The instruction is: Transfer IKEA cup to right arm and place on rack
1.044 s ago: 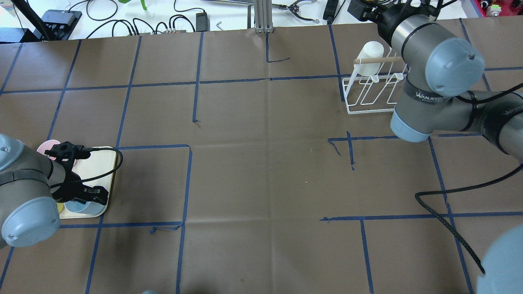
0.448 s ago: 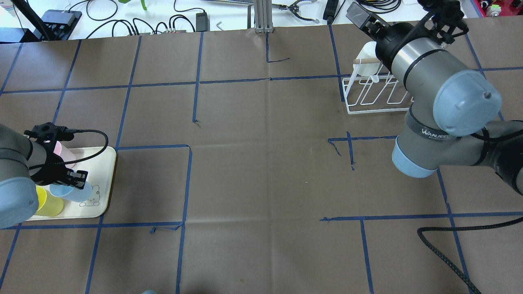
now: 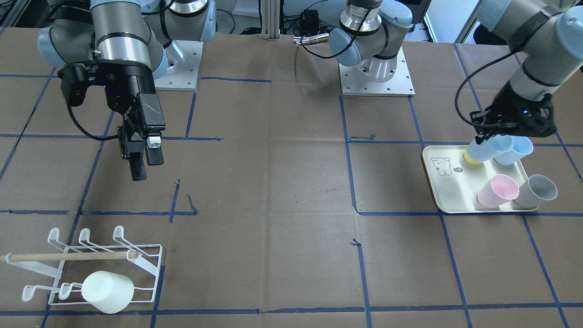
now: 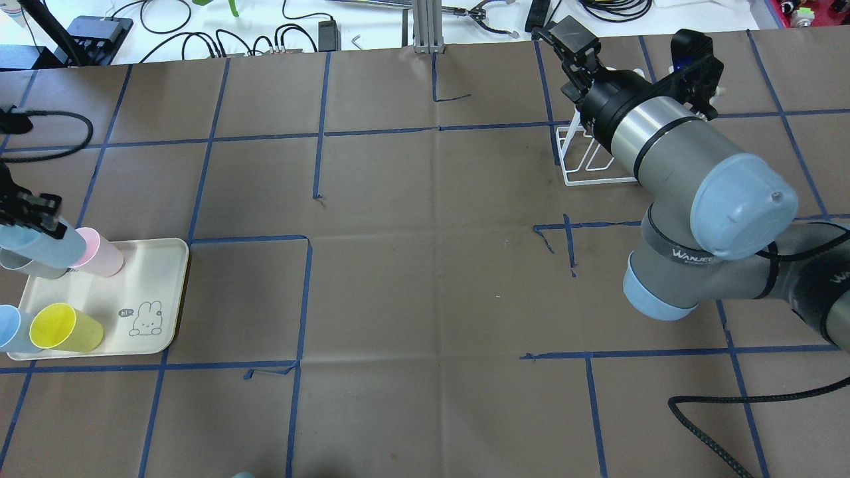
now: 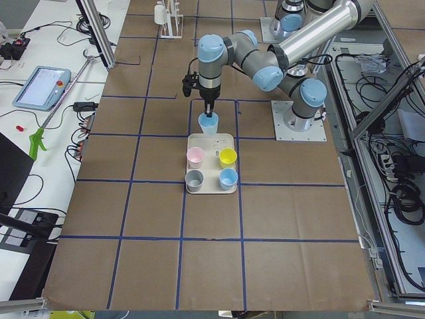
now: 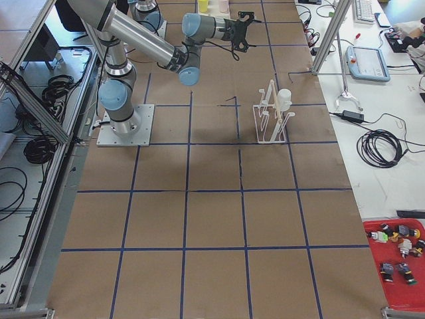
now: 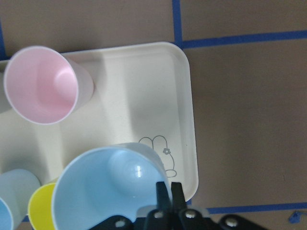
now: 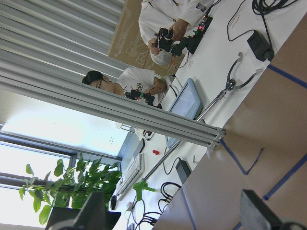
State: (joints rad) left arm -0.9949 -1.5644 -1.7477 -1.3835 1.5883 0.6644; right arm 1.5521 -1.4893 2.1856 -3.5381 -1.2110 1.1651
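Grey right arm (image 3: 123, 45) is hanging over the worktop (image 3: 273, 205), right fingers (image 3: 136, 171) spread apart, empty. Left arm (image 3: 528, 32) is holding the blue cup (image 3: 485, 149) above the tray (image 3: 437, 187), left fingers (image 7: 162, 194) pinching its rim. Rack (image 3: 152, 269) is carrying a white cup (image 3: 108, 285); four cups (image 3: 497, 191) are standing in the tray.

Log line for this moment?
left hand: shut on blue cup, above tray | right hand: open, empty | rack: one white cup

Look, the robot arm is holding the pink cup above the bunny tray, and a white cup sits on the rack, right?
Nearly. The left end effector holds the light blue cup, not the pink one; the pink cup stands on the tray. The left wrist view shows the blue rim pinched. The white cup does sit on the rack.
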